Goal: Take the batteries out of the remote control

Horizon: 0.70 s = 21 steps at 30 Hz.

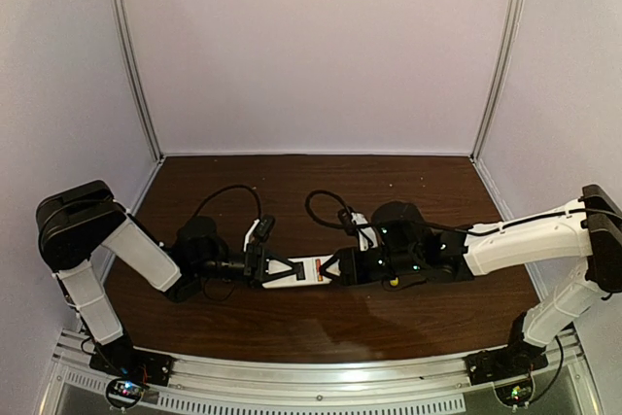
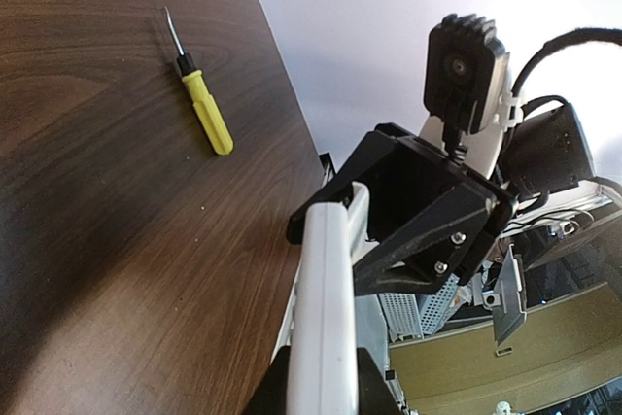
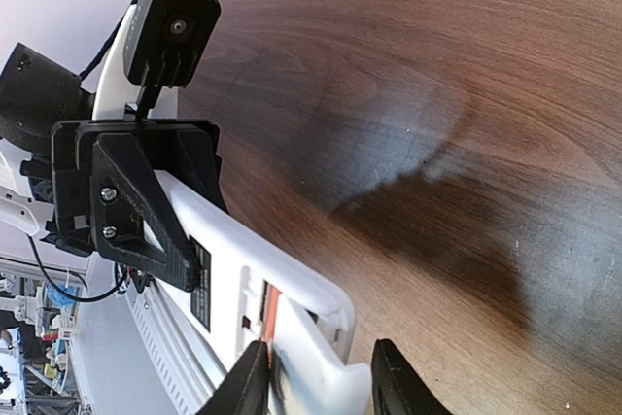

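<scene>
Remote control over mid-table, spanning both claws, well clear of all edges; open room toward back wall. Left claw clenched on one end. Right claw straddles other end (grip cannot be told). Left wrist view, partly top external view: yellow screwdriver near table edge. Right wrist and top external views: orange battery, sliver in open bay.

remote control: one showing | batteries: one orange-toned edge showing, the other hidden | screwdriver: one, lying at 11 o'clock in the left wrist view | left gripper plus right gripper: two, sitting at 9 and 3 o'clock of the remote
</scene>
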### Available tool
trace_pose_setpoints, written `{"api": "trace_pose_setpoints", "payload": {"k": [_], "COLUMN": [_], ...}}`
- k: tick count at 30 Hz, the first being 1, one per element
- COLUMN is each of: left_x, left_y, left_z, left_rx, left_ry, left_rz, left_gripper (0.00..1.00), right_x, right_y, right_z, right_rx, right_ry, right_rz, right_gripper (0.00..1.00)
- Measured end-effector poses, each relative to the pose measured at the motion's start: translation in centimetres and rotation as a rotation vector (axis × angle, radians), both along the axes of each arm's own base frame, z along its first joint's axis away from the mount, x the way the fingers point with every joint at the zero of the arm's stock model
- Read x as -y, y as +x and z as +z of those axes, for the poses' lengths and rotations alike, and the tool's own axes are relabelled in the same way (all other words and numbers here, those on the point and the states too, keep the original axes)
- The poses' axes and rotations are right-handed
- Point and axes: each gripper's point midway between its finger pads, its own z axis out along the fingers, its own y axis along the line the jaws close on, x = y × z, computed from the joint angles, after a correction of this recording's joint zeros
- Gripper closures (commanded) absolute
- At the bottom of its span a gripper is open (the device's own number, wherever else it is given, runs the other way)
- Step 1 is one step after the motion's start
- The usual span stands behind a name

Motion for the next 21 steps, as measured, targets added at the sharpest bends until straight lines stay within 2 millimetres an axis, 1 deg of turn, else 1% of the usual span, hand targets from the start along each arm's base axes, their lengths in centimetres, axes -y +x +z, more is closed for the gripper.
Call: {"api": "trace_pose_setpoints", "payload": {"k": [8, 10, 13, 17, 21], "left_x": [-0.03, -0.04, -0.05, -0.04, -0.04], "left_y": [0.07, 0.08, 0.08, 0.08, 0.08], "left_z": [0.01, 0.01, 0.03, 0.14, 0.17], "left_rx": [0.002, 0.003, 0.004, 0.008, 0.009], "left_ry": [-0.001, -0.001, -0.001, -0.005, -0.006], "left_rz": [0.002, 0.002, 0.001, 0.001, 0.001], "left_gripper": [1.00, 1.00, 1.00, 1.00, 1.00], "right_x": [0.28, 0.29, 0.36, 0.58, 0.74], "right_y": [0.05, 0.04, 0.07, 0.02, 0.02], "right_z": [0.15, 0.14, 0.07, -0.24, 0.09], "right_rx": [0.004, 0.003, 0.006, 0.000, 0.005], "right_ry": [-0.007, -0.007, -0.013, -0.027, -0.026], "right_rz": [-0.009, -0.009, -0.010, -0.013, -0.017], "right_gripper": [0.67, 0.63, 0.50, 0.49, 0.51]}}
